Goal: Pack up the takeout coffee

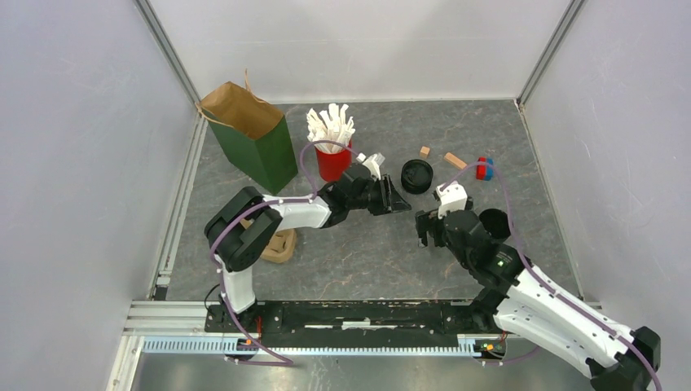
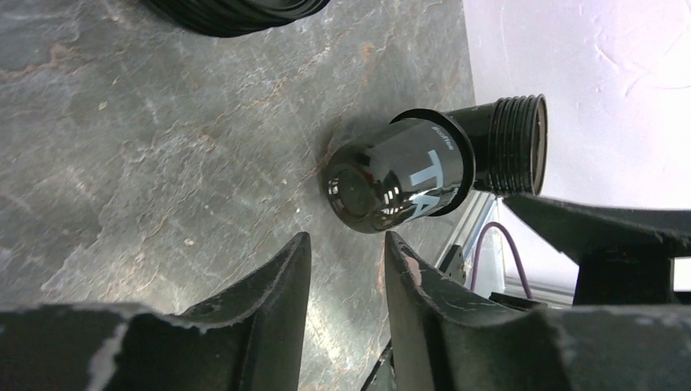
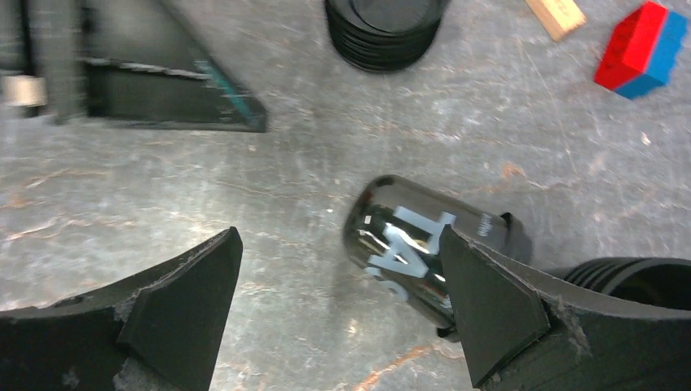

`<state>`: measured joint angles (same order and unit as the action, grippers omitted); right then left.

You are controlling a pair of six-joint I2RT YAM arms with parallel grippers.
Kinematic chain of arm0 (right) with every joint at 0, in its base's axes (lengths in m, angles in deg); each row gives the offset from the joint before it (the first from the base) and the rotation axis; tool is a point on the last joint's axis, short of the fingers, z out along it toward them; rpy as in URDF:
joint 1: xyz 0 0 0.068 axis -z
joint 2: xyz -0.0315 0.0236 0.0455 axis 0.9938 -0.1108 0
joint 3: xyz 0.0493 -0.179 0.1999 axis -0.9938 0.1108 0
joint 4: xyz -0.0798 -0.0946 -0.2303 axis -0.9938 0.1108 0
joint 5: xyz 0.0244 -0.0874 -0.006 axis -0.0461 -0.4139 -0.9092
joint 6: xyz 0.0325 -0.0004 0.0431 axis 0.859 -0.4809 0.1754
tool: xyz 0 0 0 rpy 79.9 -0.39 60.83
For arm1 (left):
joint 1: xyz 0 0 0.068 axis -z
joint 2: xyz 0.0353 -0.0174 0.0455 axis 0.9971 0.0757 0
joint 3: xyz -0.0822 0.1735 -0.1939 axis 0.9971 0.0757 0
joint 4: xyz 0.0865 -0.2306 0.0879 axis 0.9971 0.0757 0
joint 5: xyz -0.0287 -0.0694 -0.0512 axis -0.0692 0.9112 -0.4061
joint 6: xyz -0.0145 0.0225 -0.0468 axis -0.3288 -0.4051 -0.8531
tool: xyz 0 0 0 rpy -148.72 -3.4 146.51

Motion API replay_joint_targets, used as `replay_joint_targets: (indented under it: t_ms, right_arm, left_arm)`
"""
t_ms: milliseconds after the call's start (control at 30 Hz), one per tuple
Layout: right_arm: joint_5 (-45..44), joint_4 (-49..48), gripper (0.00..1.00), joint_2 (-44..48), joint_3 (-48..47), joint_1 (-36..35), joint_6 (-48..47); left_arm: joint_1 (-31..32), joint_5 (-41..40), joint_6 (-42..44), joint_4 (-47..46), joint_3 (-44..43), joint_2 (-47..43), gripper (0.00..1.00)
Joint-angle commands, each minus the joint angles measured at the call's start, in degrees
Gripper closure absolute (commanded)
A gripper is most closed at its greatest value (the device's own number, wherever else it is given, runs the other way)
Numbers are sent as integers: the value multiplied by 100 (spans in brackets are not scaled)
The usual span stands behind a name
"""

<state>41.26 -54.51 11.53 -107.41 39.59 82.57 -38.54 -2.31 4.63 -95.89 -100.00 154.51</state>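
Cup (image 3: 407,244) on its side, lettering half behind right gripper (image 3: 341,252), lid stack (image 3: 383,28) cropped

Short glossy black paper cup (image 3: 399,244), white lettering, lying on its side on the table, stack of round black lids (image 3: 383,28) nearby
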Motion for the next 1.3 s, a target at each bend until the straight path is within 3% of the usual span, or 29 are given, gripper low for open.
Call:
replay_joint_targets:
  t_ms: [0,167,333,600,767,1033,1267]
  right_arm:
    - [-853,45,3,-481,-113,217,217]
    - [-544,634,9,-804,-447,1091,358]
    - [-492,927,10,-779,-366,1206,613]
    - [-772,574,9,-1060,-212,1276,517]
    - [-430,62,14,-1151,-11,1449,253]
    - [-84,-253,27,-1169,230,1538,57]
    - [277,-627,46,-990,401,1548,-192]
  left_arm:
    - [24,-217,520,268,198,-655,53]
    - [26,-476,1011,1068,364,-1307,49]
    - [26,-538,1399,1605,427,-1699,47]
    - [26,-402,1602,1916,479,-2032,44]
    - [26,-450,1740,2078,586,-2312,42]
    - [26,-488,1915,2532,641,-2771,41]
    - [26,-582,1994,2769,655,-3104,40]
